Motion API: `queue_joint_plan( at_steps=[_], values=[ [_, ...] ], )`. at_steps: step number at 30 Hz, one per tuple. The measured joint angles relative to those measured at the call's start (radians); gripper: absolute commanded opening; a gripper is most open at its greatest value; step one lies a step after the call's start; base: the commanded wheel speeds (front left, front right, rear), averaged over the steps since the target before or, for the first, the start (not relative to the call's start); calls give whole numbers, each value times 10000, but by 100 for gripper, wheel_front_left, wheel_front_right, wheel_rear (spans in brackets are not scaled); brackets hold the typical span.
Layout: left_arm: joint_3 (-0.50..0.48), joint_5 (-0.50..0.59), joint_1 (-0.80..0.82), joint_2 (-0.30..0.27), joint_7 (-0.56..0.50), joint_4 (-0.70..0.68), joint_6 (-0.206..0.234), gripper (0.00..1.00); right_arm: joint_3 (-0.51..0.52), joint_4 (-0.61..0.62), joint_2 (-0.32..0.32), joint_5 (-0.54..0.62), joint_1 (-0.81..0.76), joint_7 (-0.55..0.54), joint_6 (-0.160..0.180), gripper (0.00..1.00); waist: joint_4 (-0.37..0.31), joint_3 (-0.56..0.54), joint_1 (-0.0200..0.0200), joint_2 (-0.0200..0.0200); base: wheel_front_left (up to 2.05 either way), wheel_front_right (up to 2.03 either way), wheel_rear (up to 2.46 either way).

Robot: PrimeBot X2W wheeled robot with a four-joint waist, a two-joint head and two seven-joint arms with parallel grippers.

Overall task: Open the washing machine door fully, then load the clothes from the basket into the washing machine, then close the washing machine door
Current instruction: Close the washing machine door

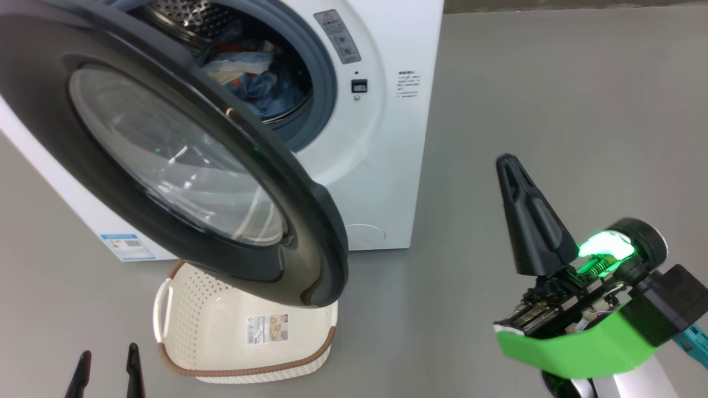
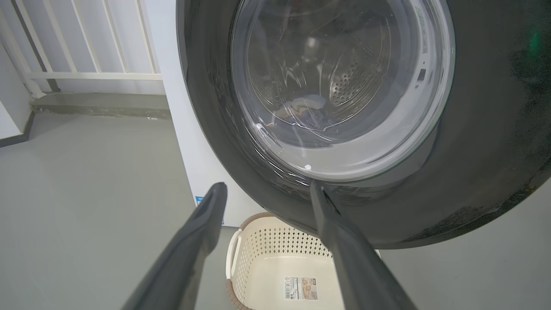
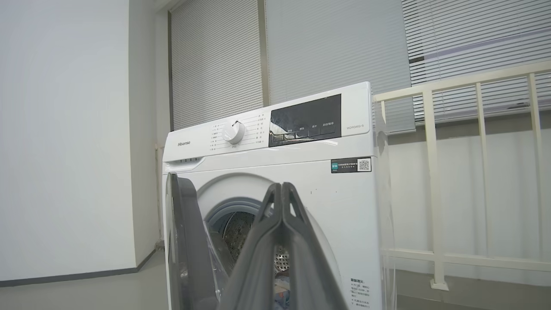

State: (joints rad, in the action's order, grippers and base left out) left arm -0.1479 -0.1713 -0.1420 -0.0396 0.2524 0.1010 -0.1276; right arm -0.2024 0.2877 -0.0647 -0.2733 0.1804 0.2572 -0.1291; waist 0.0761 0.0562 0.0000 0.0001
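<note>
While drum (image 1: pixel 185 16) holds clothes (image 1: pixel 249 74), basket (image 1: pixel 243 371) holds sticker (image 1: pixel 267 329); left tool (image 1: pixel 109 351) wide; right tool (image 1: pixel 508 163) pinched

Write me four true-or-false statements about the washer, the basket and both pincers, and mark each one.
1. The washing machine door stands open. True.
2. The basket is full. False: apart from a label sticker on its floor it is empty; the clothes lie inside the washing machine.
3. The right pincer is shut with nothing in it. True.
4. The left pincer is shut. False: its fingers stand apart.
</note>
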Motion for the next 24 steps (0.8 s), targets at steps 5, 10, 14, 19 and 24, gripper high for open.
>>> queue_joint_plan(
  at_steps=[5,10,14,19,24],
  values=[
    [104,-73,45,12,0,90,0,100,-1258,454,-731,4,421,2,0,0,307,41,0,0,0,0,0],
    [173,-138,84,12,0,153,0,100,-2652,564,-1279,-94,834,2,0,0,636,74,0,0,0,0,0],
    [280,-174,86,13,0,221,0,100,-3730,326,-1760,-483,1134,2,0,0,897,102,0,0,0,0,0],
    [387,-313,88,13,0,249,0,100,-4928,-552,-2282,-1120,1456,0,0,0,1206,144,0,0,0,0,0],
    [477,-433,112,13,0,249,0,100,-5515,-1423,-2470,-1636,1739,0,0,0,1460,258,0,0,0,0,0]
  ],
)
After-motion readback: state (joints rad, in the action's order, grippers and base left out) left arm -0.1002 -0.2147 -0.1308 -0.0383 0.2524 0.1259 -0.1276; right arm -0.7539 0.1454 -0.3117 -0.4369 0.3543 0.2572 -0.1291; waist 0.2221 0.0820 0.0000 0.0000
